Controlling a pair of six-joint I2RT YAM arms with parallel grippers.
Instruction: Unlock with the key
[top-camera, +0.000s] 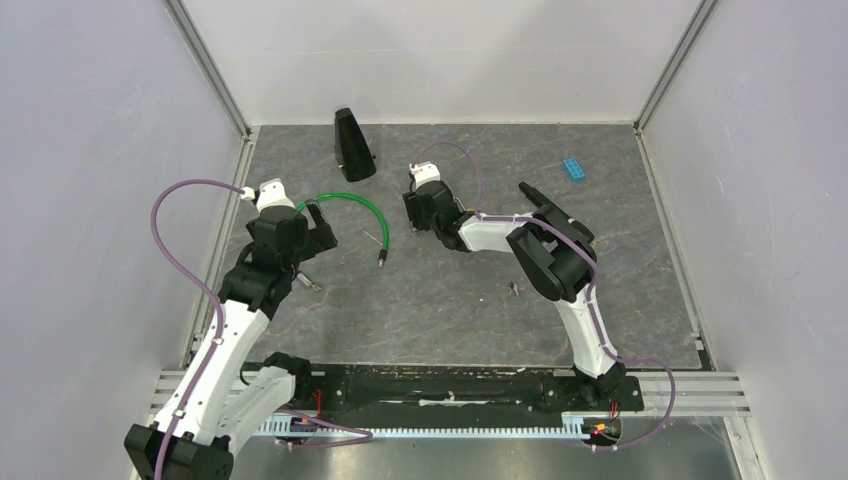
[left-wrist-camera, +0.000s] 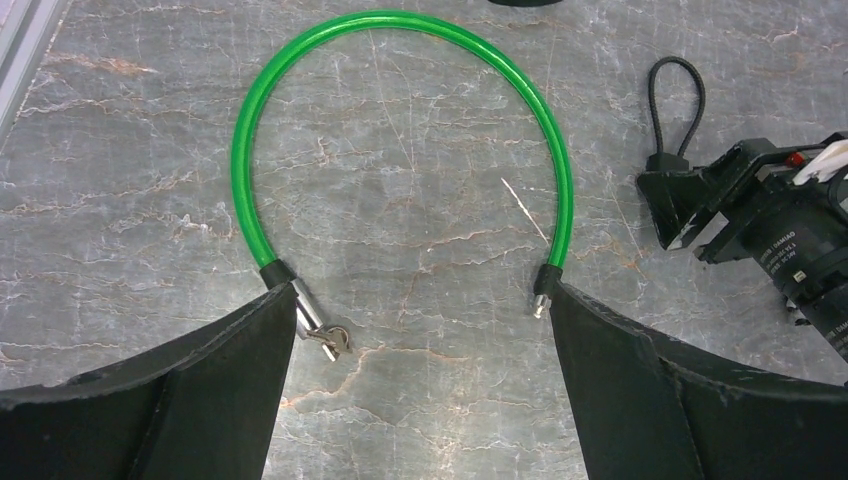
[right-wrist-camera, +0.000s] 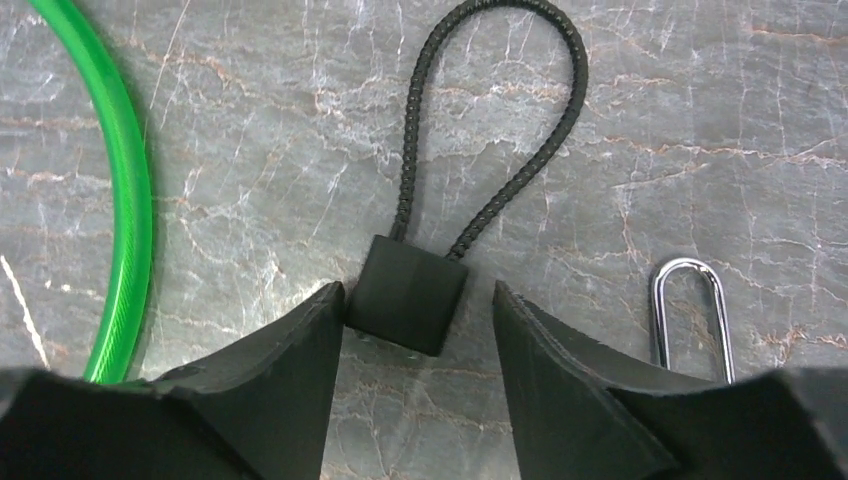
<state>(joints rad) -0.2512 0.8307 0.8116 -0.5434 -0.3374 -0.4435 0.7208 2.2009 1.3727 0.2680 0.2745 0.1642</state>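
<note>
While the right claw stands part-open astride the body of the black lock, no grip is yet made: one finger is touching a corner of the body, whereas a gap is seen at the other finger. The lock is laid flat towards the middle of the worktop, right of the green cable, with its cord loop pointed away from the claw. A silver shackle is seen just beside it, its lower part hidden behind a finger.

The left claw is held wide open above the cable, with nothing carried, and the cable's two ends are framed by its fingertips. These ends are seen apart, so the cable is judged not to be fastened. At one end a small metal piece, taken to be the key, is seen against the metal barrel. Whether it is seated in the barrel cannot be told.

As regards the black lock, progress is judged early: the lock is not yet secured, the key is held by neither claw, and no key is seen at its body. Left to be done: the lock to be clamped, the key to be picked up, inserted and turned, and the cord end to be freed. Which lock the key fits cannot be told from these views.
</note>
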